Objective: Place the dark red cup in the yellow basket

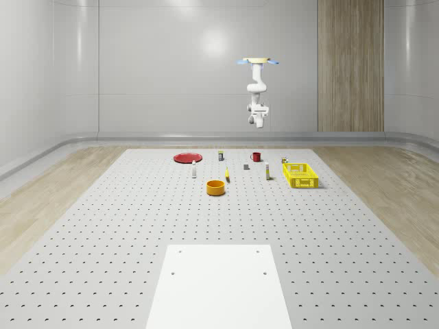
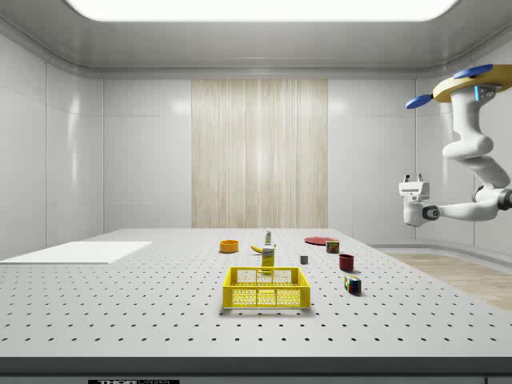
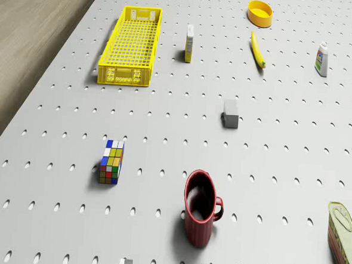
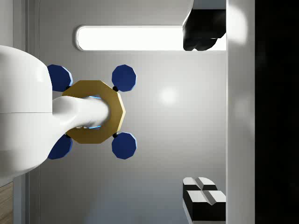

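Claw [image 2: 414, 178] spread, upturned, high above dark red cup [image 3: 200, 206]; yellow basket [image 3: 131, 45] empty.

Open floor rings dark red cup [image 3: 200, 212]; tin [image 3: 344, 238] nearest.

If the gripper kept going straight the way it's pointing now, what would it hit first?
Probably the ceiling: the gripper points upward, away from the table, and its line seems to pass beside the drone hovering above, though depth is unclear.

Tin can [image 3: 344, 241] and drone [image 2: 480, 84] cut off by frame edges.
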Tool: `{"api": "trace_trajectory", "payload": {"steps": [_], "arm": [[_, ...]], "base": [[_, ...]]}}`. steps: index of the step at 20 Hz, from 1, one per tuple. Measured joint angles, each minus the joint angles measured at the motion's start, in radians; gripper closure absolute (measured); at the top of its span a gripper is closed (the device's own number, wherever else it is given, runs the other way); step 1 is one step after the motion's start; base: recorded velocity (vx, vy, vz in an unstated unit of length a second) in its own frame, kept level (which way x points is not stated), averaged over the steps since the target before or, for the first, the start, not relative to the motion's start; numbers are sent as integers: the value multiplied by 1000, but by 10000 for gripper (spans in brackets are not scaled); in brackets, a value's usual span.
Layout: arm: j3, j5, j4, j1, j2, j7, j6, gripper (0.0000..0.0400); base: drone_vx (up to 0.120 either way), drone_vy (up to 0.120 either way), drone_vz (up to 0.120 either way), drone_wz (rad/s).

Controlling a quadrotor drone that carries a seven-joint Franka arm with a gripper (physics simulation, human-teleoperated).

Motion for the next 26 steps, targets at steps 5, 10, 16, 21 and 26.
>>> {"api": "trace_trajectory", "payload": {"steps": [5, 10, 16, 21, 26], "arm": [[1, 1, 106, -2, 19, -1, -84, 0], [2, 2, 206, -4, 53, -2, -145, 0], [3, 2, 273, -5, 79, -3, -182, 0], [4, 2, 291, -6, 85, -3, -190, 0], [4, 2, 296, -7, 85, -3, -190, 0]], "base": [[80, -112, 0, 0], [80, -88, 0, 0], [120, 0, 0, 0], [120, 0, 0, 0], [120, 0, 0, 0]]}}
